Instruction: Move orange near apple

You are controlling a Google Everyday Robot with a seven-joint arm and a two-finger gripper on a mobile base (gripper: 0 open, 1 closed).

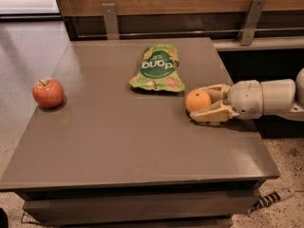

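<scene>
The orange (pixel 197 100) sits on the grey table (pixel 123 141) at its right side, just right of a green snack bag. My gripper (pixel 200 103) reaches in from the right, low over the table. Its two cream fingers (pixel 214 114) lie one on each side of the orange and close against it. The red apple (pixel 48 92) stands alone near the table's left edge, far from the orange.
A green snack bag (pixel 156 68) lies flat at the table's back middle, just left of and behind the orange. A wooden wall panel with metal brackets (pixel 110 20) runs behind the table. The table's right edge is close under my arm (pixel 266 99).
</scene>
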